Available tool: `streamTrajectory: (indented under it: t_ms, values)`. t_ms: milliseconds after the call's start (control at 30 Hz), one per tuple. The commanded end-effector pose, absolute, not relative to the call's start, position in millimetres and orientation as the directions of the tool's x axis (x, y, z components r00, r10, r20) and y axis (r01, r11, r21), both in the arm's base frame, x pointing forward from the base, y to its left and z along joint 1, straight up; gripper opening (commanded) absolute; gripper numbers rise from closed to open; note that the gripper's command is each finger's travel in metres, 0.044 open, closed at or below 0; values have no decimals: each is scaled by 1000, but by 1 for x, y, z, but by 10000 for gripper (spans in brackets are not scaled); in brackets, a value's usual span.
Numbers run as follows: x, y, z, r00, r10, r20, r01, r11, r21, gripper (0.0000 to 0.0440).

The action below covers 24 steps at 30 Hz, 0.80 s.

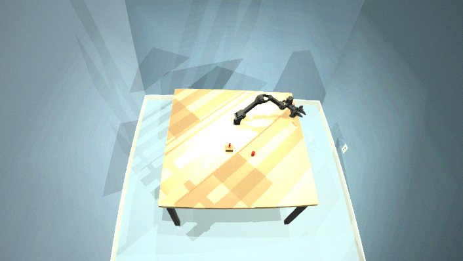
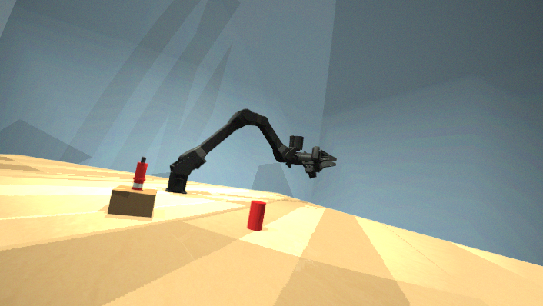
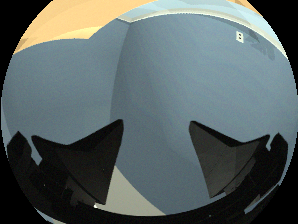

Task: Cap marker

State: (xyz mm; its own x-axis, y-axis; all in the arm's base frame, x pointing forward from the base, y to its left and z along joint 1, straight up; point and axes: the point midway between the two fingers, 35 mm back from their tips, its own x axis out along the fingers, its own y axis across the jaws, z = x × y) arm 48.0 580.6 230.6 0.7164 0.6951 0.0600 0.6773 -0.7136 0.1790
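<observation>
- Capping not done: red cylindrical cap [image 1: 253, 153] [image 2: 256, 215] stands loose on the wooden table [image 1: 275, 197] [image 2: 215, 269] [image 3: 70, 20], approx mid-table, a bit toward the right edge in top view.
- Red marker w/ dark tip [image 1: 229, 145] [image 2: 141, 173] upright in tan block [image 1: 229, 151] [image 2: 132, 203], tip bare.
- Your black gripper [image 1: 303, 111] [image 2: 335, 160] [image 3: 157, 124]: fingers apart, nothing between, out by the far right corner.
- Left, IMO: grasp, seat, press, retreat.

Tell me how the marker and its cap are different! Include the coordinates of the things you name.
The marker [image 1: 229, 145] [image 2: 141, 172] stands in the holder block [image 1: 229, 149] [image 2: 131, 204], while the cap [image 1: 253, 153] [image 2: 256, 215] stands on the table [image 1: 285, 183] [image 2: 215, 265]. The marker has a dark tip and a white band, but the cap looks red all over. The marker is thinner; the cap is fatter. Both have red on them, and both are upright.
</observation>
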Motion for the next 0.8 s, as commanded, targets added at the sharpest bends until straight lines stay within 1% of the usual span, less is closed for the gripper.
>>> streamTrajectory:
  t_ms: [0, 333, 767]
  values:
    - [54, 584, 239, 703, 710, 51, 694, -700, 170, 324]
    - [71, 593, 248, 668, 744, -2, 734, -658, 165, 339]
    - [95, 597, 256, 627, 774, -88, 777, -613, 144, 338]
